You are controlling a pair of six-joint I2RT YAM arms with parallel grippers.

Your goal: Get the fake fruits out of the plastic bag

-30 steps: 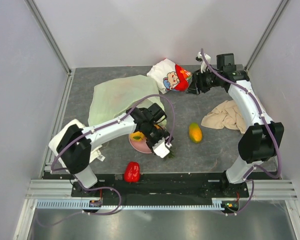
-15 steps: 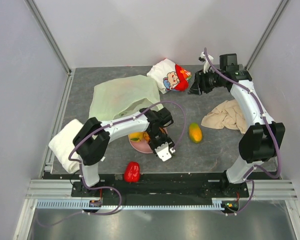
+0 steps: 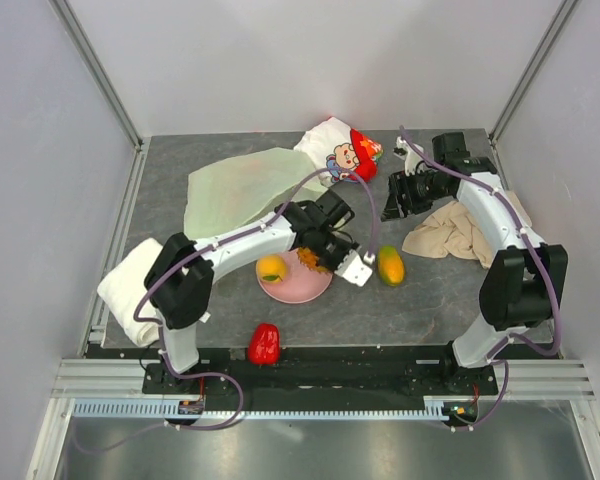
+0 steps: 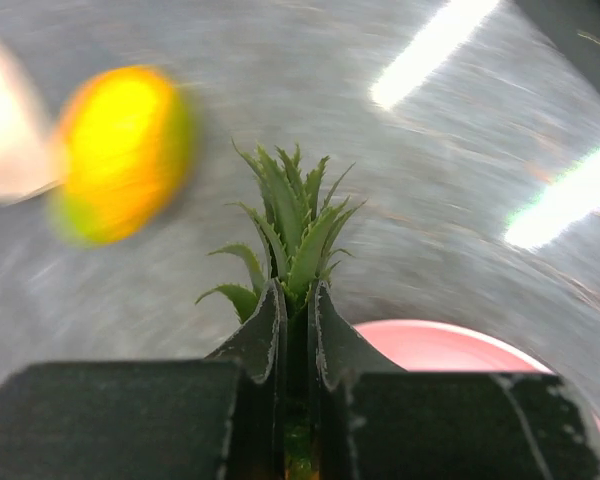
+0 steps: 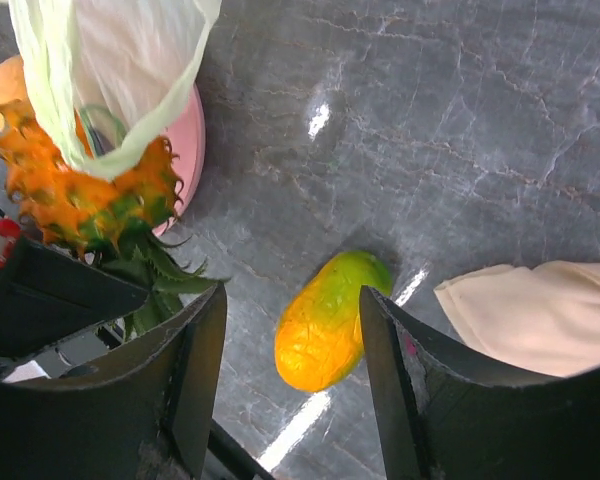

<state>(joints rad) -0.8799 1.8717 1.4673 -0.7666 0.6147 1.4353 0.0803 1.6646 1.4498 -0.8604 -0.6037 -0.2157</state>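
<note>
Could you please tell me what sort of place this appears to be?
Probably a lab robot cell, not a kitchen: plain white walls on aluminium framing enclose a grey table, with a plastic mango among the props.

High rear overview; two close wrist views, seemingly sharing the mango (image 5: 325, 335)

Grey marbled desk (image 3: 420, 300), shiny glare streaks on it. Pink round plate (image 3: 295, 290) front-middle. White pouch (image 3: 332, 150) with cartoon face and red part at back, middle. Crumpled beige cloth (image 3: 450, 232) over on right side, well apart from plate. White rolled towel (image 3: 130, 290) at left edge, partly under arm.
</note>
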